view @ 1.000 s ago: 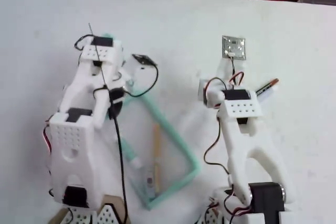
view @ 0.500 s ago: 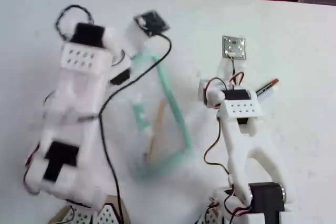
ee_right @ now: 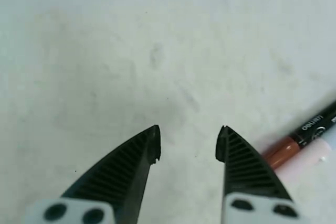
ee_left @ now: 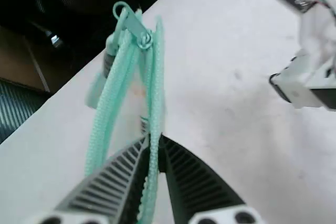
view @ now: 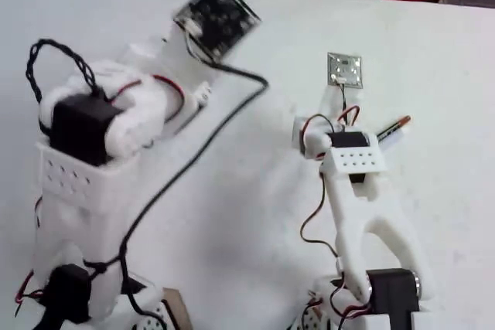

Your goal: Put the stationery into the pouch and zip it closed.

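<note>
The left gripper is clamped on the mint-green zip edge of the pouch. The pouch stretches away from the jaws, with its zip pull at the far end. The right gripper hovers open over the white bench. An orange-and-black pen lies at about 2 o'clock from the right arm's wrist.

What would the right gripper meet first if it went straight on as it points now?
Probably the bare table: the open right gripper points at it. The pen lies off to one side, likely missed.
</note>
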